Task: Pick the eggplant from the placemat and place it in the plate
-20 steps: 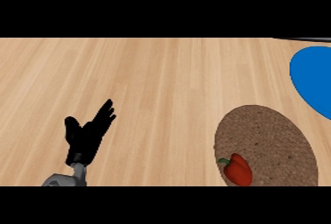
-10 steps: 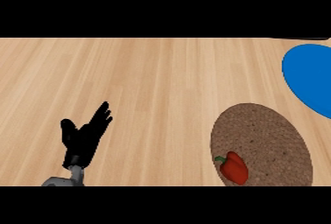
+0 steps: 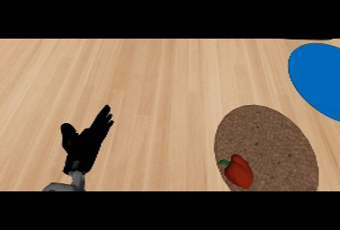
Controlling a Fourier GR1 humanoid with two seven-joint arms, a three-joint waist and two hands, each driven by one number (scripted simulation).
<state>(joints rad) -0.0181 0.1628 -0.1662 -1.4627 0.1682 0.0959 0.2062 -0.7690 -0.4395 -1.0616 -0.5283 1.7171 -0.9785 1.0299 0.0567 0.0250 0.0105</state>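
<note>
You have a wide wooden counter (image 3: pixel 153 81) filling the head view, its pale planks running on a slant from lower left to upper right. At the right edge sits a blue plate (image 3: pixel 322 81), cut off by the frame so that you see only its left part; nothing lies on the part that shows.

Below the plate and a little to its left lies a round brown placemat (image 3: pixel 272 130) with a rough, woven look. Its lower rim runs out of view, and a narrow strip of bare wood separates it from the plate.

At your lower left the robot's left hand (image 3: pixel 83 143) rises from the bottom edge on a short stretch of grey wrist (image 3: pixel 65 185). Its black fingers are straight and spread, pointing up and to the right, thumb out to the side; it is released and carries nothing, well apart from the mat.

The thing to move looks to you like a red pepper (image 3: pixel 239 171) rather than an eggplant: glossy red with a small green stem at its upper left. It lies on the lower left part of the placemat, close to the mat's edge and well apart from the plate.
</note>
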